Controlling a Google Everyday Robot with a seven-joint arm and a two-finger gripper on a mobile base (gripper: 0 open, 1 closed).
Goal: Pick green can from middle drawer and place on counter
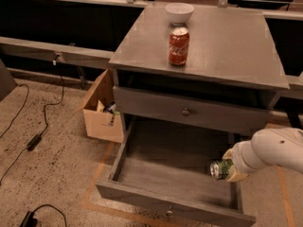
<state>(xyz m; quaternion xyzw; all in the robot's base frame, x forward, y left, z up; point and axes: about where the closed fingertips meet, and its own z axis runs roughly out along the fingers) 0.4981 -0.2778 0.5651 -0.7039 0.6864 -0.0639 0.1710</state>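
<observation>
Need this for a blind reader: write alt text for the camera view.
The pincer grips a green can sideways over the right end of the open drawer. On the counter above stand a red can and a white bowl; a cardboard box sits at the left.

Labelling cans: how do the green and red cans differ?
The red can stands upright on the counter; the green can is tipped sideways, silver end showing. The red can is free; the green can is held in the gripper over the open middle drawer. Both look equal in size.
</observation>
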